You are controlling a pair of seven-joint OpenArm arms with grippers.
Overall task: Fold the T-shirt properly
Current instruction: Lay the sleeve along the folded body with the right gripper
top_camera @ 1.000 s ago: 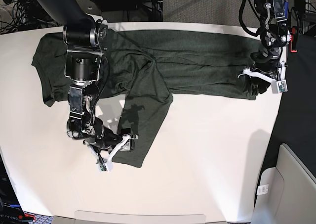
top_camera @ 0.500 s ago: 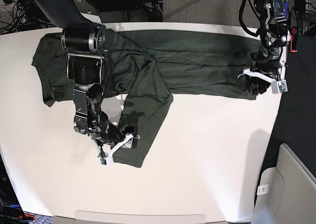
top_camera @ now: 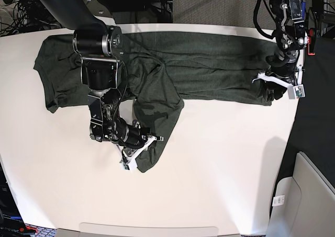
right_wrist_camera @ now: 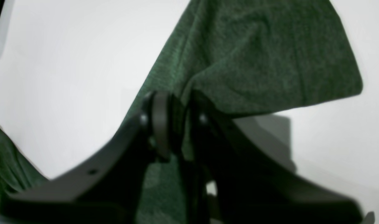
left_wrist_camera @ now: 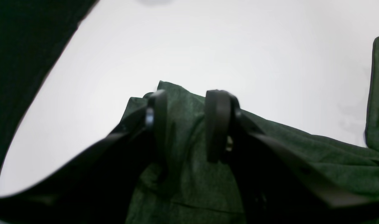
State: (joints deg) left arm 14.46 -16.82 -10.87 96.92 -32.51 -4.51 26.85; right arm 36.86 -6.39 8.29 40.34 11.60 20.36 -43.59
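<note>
The right gripper [top_camera: 140, 149] grasps a sleeve of the T-shirt [top_camera: 209, 64] above the table [top_camera: 225, 164]; the left gripper [top_camera: 276, 84] stands released over the hem.

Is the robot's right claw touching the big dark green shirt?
Touching. In the right wrist view, the right gripper has its jaws shut on a fold of the dark olive-green knit T-shirt.
</note>
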